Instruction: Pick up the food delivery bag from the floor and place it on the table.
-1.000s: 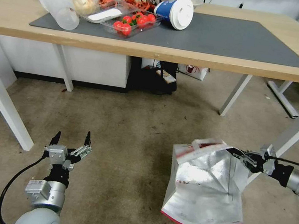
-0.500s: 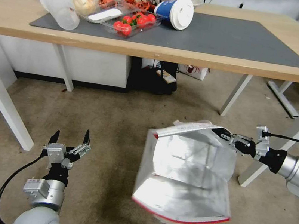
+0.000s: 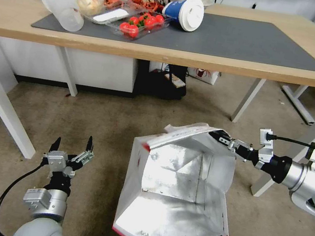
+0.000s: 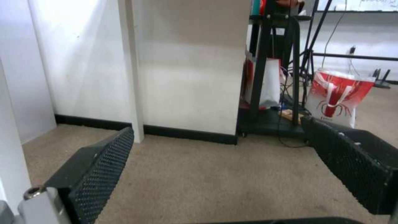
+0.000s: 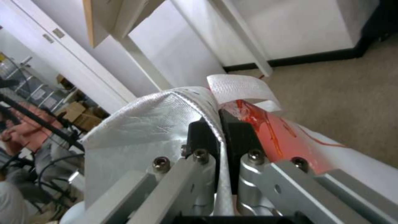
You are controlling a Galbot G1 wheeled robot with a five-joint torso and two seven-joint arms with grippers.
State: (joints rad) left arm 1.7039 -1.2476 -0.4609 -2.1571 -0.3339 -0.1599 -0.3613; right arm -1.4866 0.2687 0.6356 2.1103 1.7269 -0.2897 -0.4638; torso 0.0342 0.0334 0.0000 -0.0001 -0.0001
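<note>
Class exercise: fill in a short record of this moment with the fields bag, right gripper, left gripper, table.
bag: food delivery bag hangs tilted below table height, foil-lined mouth open toward the head camera
right gripper: right gripper shut on the bag's upper rim, wall pinched between its fingers
left gripper: left gripper open, holding nothing, low over the floor
table: table carries a grey mat and food containers at its left

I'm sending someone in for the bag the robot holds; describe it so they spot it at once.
Before the long wooden table, above the floor, the right pincer grips the bag by its rim. It is boxy, red-edged, gaping open on shiny silver lining.
</note>
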